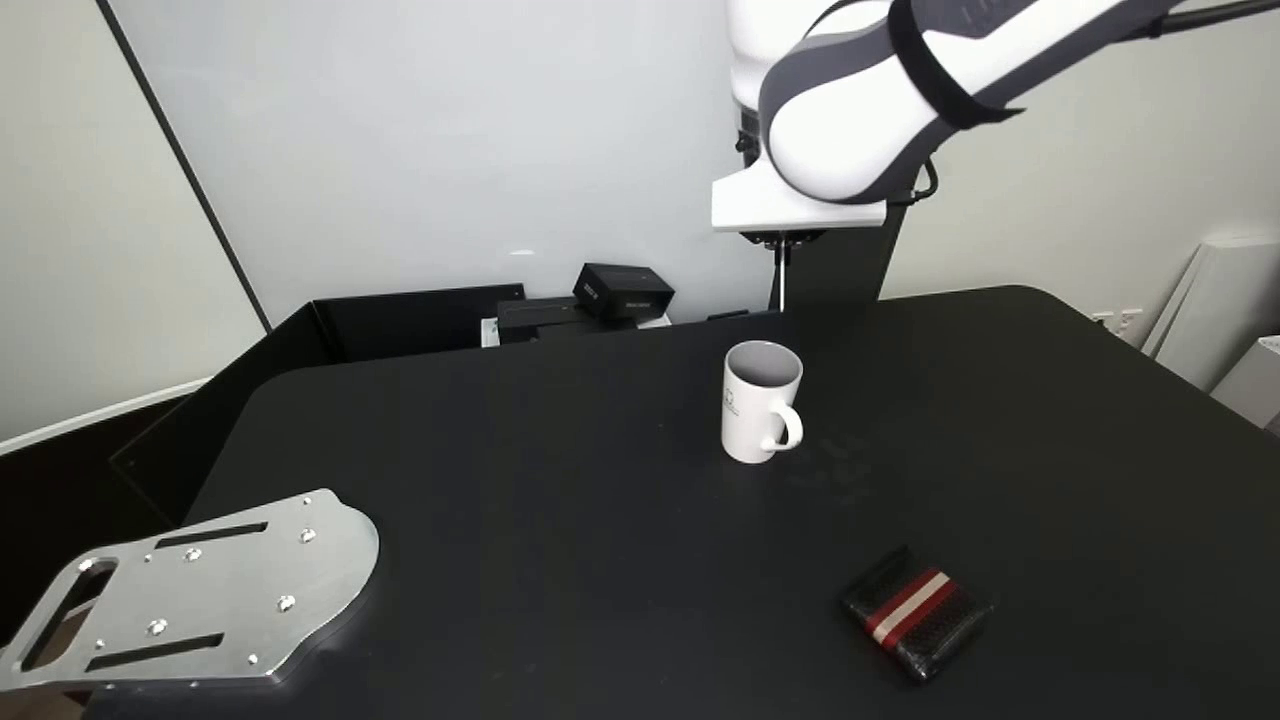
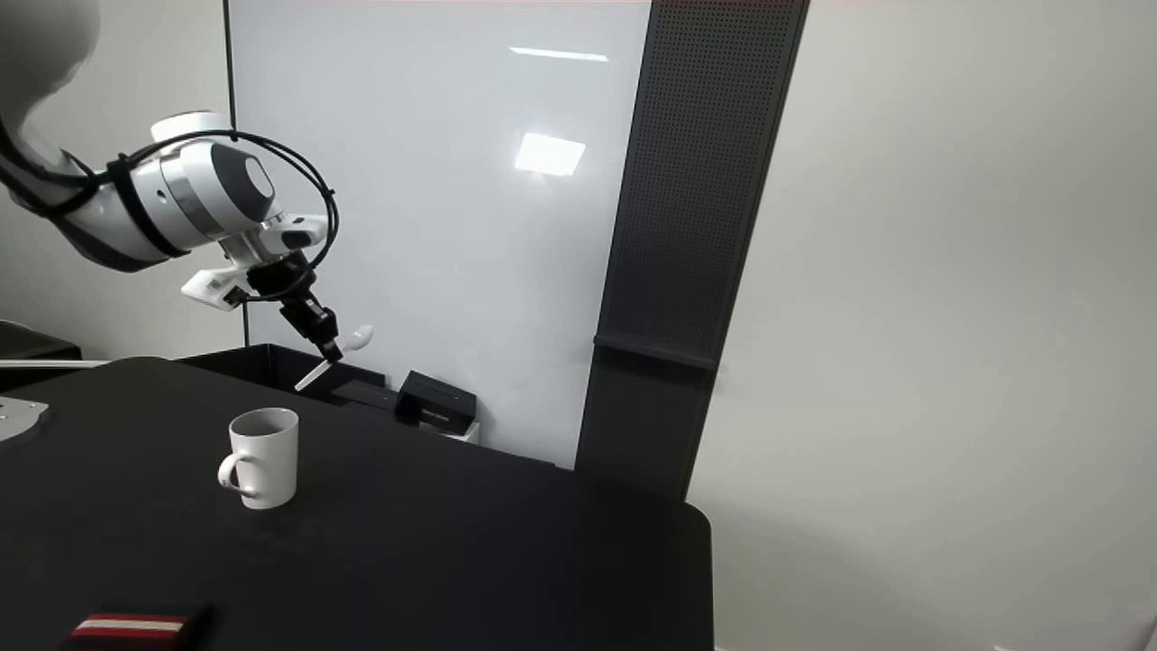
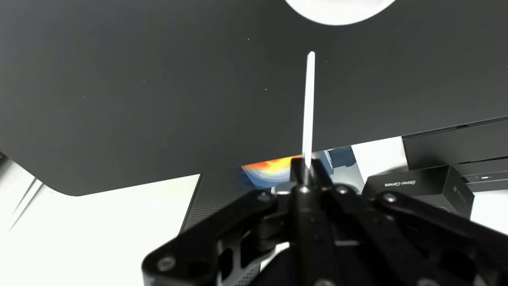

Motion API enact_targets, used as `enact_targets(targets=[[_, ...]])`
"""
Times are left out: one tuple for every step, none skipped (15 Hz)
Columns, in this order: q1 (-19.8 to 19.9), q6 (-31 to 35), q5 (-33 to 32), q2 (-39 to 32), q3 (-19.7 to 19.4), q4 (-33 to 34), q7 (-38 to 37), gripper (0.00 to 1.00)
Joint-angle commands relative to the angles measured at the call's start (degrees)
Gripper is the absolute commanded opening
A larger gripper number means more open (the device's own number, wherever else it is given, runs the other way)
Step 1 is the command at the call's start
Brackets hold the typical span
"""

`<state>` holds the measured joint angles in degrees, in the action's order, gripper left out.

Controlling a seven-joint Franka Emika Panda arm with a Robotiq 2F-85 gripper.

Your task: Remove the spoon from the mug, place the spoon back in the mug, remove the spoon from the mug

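Note:
The white mug (image 1: 745, 415) stands upright on the black table with its loop handle on its side. It also shows in an exterior view (image 2: 276, 461), and part of it shows at the top edge of the wrist view (image 3: 337, 14). My gripper (image 2: 334, 351) is shut on the white spoon (image 2: 313, 374). The spoon is tilted, its bowl up on the far side and its handle end pointing down toward the mug. In the wrist view the handle (image 3: 309, 99) sticks out from the fingertips (image 3: 306, 165), apart from the mug. The bowl is hidden there.
A black wallet with a red and white stripe (image 1: 915, 610) lies on the black table (image 1: 560, 520). A silver metal plate (image 1: 230, 590) lies at the table's side. Black boxes (image 1: 625, 292) stand beyond the back edge, before a whiteboard wall (image 1: 420, 150).

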<state>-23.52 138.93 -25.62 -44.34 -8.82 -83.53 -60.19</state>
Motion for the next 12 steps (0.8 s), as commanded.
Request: enact_targets(targets=[[-2.2, 7.4, -2.2, 3.6, -2.3, -7.9, -4.8, 0.01], [-2.7, 9.2, -2.2, 3.9, -2.8, -9.3, -5.3, 0.01], [-3.3, 10.8, -2.3, 4.2, -3.4, -10.5, -5.8, 0.01], [-4.0, 12.3, -2.5, 4.5, -4.0, -11.8, -6.3, 0.01], [-4.6, 13.5, -2.7, 4.7, -4.6, -12.8, -6.7, 0.01], [-5.2, 14.6, -2.9, 4.9, -5.2, -13.8, -7.0, 0.01], [-5.8, 15.4, -3.1, 5.2, -5.8, -14.7, -7.4, 0.01], [-6.4, 16.2, -3.1, 5.4, -6.3, -15.6, -7.6, 0.01], [-7.0, 16.8, -3.2, 5.7, -6.8, -16.6, -7.9, 0.01], [-7.5, 17.4, -3.2, 5.9, -7.3, -17.4, -8.1, 0.01], [-8.1, 17.9, -3.2, 6.2, -7.7, -18.3, -8.2, 0.01], [-8.6, 18.2, -3.2, 6.4, -8.1, -19.0, -8.3, 0.01]])
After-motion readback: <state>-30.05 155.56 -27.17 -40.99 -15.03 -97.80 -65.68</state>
